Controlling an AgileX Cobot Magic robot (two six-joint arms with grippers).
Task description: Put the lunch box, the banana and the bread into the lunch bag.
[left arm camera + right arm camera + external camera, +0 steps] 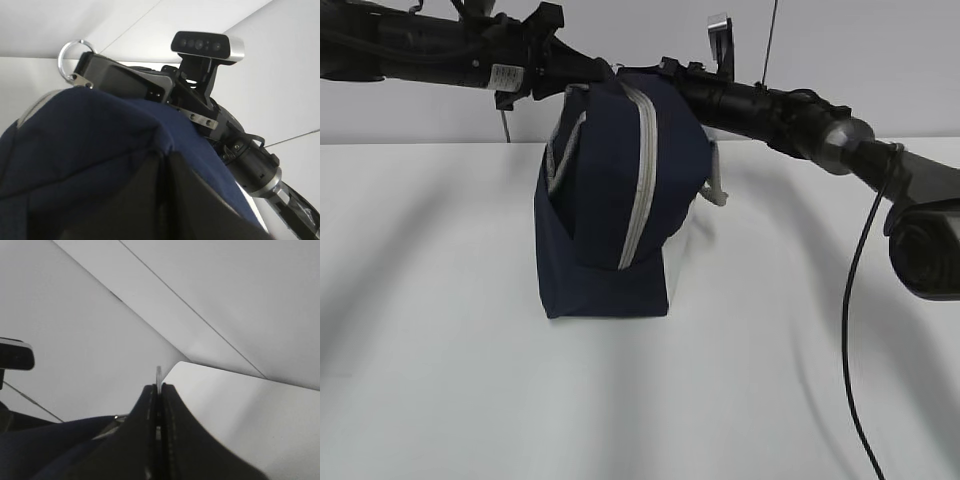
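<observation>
Lunch bag (610, 200): navy, standing on the white table (440, 380); zipper line (642, 180) runs from the top down the near face, seemingly closed; both arms meet at the bag's top
Right gripper (159, 390): jaws pressed together on the zipper's ring pull (158, 375), whose thin metal edge shows between the fingertips; in the left wrist view the ring (72, 57) hangs at that gripper's tip, just above the fabric
Left gripper (165, 165): nearly closed; dark fingers pinch the bag's blue fabric at the top edge
Key relation: the pull sits at the zipper's top end; the seam's long axis drops away from the right jaws toward the table, so I judge the right arm pulls while the left steadies
Lunch box, banana, bread: none visible; whether inside the bag cannot be told
Writing: a small white label on the left arm (503, 75), too small to read; no brand legible
</observation>
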